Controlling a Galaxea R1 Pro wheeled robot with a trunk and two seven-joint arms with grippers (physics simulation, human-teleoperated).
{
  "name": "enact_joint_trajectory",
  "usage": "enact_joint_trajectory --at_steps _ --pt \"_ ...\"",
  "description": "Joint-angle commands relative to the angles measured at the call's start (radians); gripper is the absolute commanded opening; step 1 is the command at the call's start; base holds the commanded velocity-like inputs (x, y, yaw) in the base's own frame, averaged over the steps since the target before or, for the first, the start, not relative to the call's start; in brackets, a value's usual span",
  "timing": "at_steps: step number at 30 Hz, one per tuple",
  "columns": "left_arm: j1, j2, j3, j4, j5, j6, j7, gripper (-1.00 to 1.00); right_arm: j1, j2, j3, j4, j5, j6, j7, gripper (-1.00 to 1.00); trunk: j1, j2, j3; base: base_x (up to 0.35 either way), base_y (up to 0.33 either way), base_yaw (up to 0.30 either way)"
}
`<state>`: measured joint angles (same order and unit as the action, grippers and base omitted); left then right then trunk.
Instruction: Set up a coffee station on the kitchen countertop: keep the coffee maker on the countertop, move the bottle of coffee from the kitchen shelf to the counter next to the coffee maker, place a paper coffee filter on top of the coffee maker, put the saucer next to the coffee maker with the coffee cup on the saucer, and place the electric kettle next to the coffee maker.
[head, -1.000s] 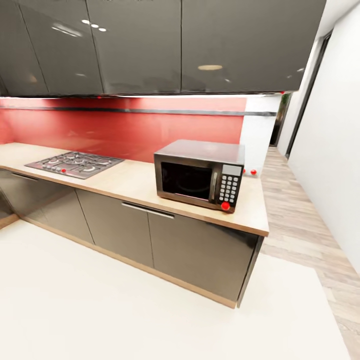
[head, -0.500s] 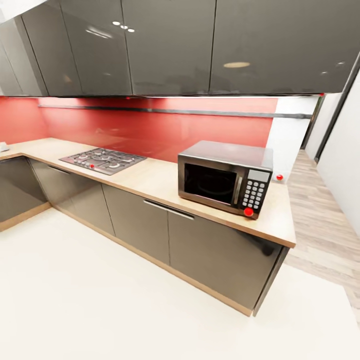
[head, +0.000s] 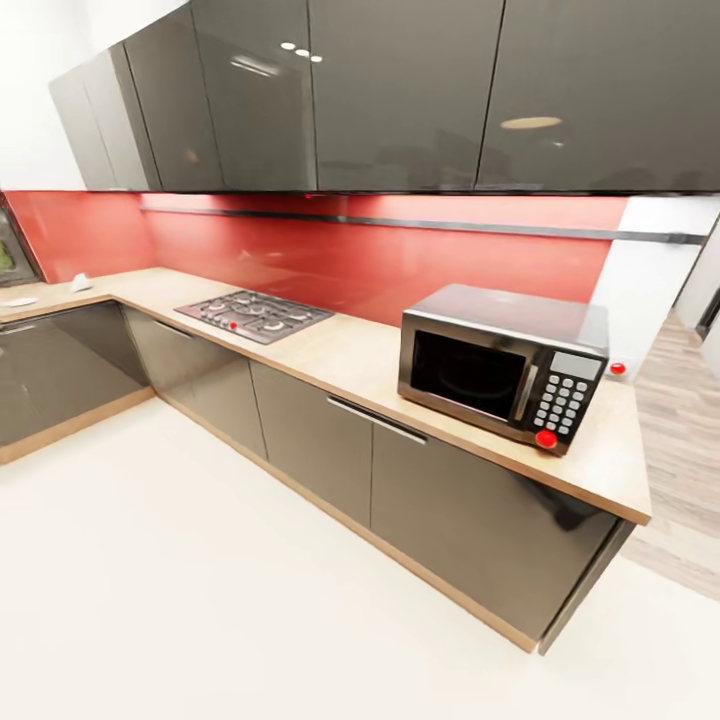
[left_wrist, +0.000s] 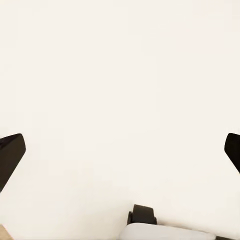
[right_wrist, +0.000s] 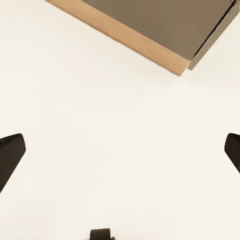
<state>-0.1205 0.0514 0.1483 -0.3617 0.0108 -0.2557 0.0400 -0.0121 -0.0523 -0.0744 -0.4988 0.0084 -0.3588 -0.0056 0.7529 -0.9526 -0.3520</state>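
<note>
Tabletop (head: 340, 355) of light wood runs from the left edge of the head view to the right, turning a corner at the far left, over dark grey cabinets (head: 300, 440). A microwave (head: 503, 365) stands on it at centre right, close to the front edge; a hob (head: 254, 316) is set in left of centre. A small white saucer (head: 20, 301) and a small white object beside it, too small to name, lie at the far left. Pale floor (head: 200, 590) lies open across the lower frame.

Left wrist view: left fingers (left_wrist: 10, 155) spread wide over bare floor, a base wheel (left_wrist: 143, 215) at bottom centre.

Right wrist view: right fingers (right_wrist: 10, 152) spread wide over floor, the cabinet plinth (right_wrist: 125, 35) crossing the top.
</note>
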Motion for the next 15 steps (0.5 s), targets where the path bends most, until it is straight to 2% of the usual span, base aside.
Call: enact_joint_trajectory --at_steps 1,15 --pt "-0.001 0.0 0.001 0.001 0.001 -0.003 0.001 1.0 0.0 0.0 0.0 0.0 0.001 -0.003 -0.001 1.0 -0.004 0.007 0.001 0.0 0.0 0.261" --pt "-0.001 0.0 0.001 0.001 0.002 -0.003 0.003 1.0 0.0 0.0 0.002 0.0 0.002 -0.003 0.001 1.0 -0.058 0.105 0.033 0.0 0.0 0.261"
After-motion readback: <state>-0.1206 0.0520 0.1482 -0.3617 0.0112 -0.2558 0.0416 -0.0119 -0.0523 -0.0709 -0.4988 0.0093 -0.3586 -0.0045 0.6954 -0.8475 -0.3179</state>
